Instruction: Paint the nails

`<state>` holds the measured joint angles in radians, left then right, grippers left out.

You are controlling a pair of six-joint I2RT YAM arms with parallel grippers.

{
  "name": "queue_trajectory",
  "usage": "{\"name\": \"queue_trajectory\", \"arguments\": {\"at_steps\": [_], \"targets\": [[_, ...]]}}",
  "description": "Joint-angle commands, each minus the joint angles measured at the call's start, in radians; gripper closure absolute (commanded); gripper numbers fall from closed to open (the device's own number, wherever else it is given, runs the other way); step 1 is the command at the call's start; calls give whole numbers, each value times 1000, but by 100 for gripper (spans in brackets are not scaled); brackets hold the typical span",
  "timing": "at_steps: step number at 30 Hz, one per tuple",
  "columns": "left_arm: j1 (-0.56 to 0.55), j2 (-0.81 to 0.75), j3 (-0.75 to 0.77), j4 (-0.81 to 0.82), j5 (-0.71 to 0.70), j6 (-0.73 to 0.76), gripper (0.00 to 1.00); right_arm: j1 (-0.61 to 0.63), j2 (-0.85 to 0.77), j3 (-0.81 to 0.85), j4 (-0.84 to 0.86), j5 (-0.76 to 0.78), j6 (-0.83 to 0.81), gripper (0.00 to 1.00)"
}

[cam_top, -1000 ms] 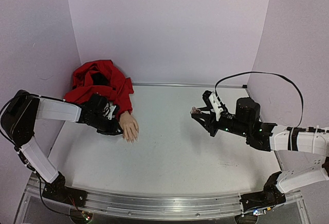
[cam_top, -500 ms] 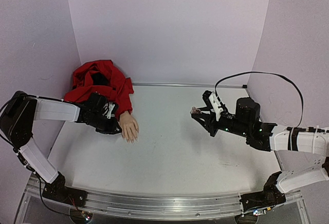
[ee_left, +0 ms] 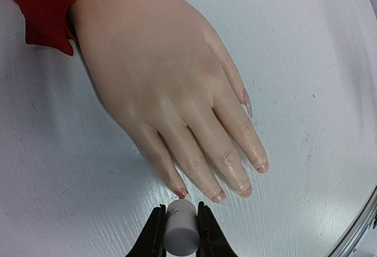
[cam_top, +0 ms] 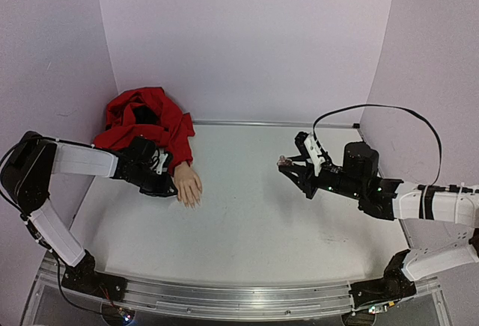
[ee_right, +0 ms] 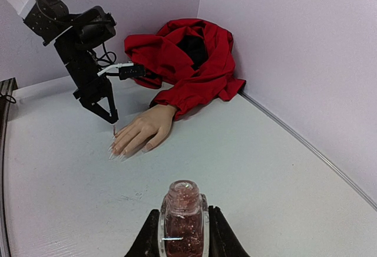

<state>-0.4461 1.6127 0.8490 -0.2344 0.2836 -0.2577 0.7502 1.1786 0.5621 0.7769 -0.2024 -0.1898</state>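
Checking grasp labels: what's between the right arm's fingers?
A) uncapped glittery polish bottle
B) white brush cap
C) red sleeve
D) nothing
A: in the right wrist view the right fingers clamp the polish bottle, whose neck is open. The white cap is between the left fingers, just off the fingertips of the mannequin hand.

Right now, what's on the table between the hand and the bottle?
Nothing. The table is bare between the hand and the bottle; the top view shows it.
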Motion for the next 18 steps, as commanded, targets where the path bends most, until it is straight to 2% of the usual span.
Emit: {"name": "queue_trajectory", "arguments": {"at_steps": [1,18], "targets": [[-2,10,47,34,6,17,100,-6,-7,10,56,-11,1,100],[-2,-13,42,43,12,12,100,-6,-1,11,56,-12,1,100]]}}
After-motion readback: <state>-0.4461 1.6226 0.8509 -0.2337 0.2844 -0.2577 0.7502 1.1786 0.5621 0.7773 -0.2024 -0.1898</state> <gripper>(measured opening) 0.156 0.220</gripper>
